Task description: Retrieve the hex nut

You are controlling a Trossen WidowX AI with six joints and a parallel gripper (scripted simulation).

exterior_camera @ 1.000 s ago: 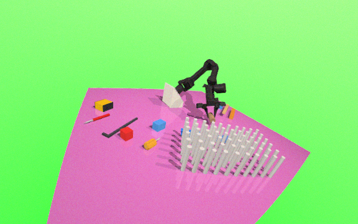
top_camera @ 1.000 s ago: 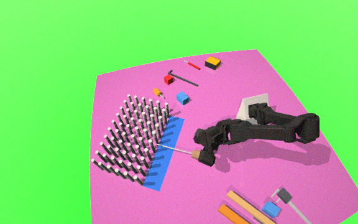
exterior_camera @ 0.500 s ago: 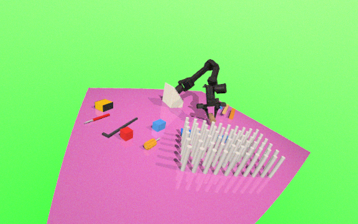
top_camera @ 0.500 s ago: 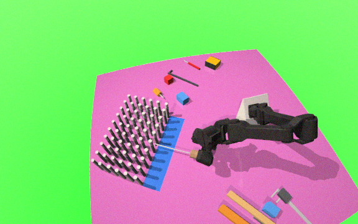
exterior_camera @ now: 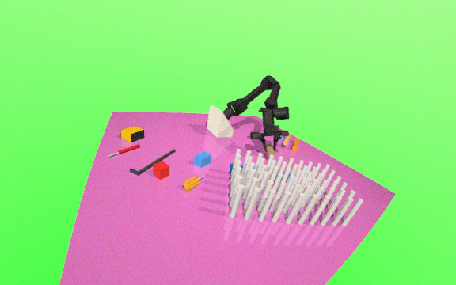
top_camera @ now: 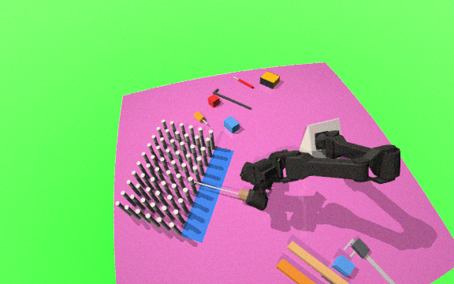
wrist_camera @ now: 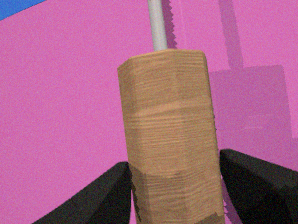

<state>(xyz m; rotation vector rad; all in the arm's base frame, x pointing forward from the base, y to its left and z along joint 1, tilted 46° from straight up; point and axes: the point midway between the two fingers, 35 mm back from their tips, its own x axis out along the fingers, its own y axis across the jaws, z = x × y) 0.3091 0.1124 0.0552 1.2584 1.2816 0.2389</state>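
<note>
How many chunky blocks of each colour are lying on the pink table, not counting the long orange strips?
Red block: 1
Blue blocks: 2
Yellow-and-black block: 1
Total: 4

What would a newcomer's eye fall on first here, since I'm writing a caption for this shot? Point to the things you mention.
Probably the dense block of pale standing spacers [top_camera: 182,147] [exterior_camera: 265,203], with the bright blue taped strip [top_camera: 211,193] along its front edge. Next comes the black arm [top_camera: 329,167] [exterior_camera: 252,93], arching from its white base, its gripper [top_camera: 247,195] [exterior_camera: 268,147] [wrist_camera: 174,165] shut on a wooden handle [top_camera: 243,195] [exterior_camera: 271,151] [wrist_camera: 170,115] whose thin metal rod points toward the spacers.
</note>
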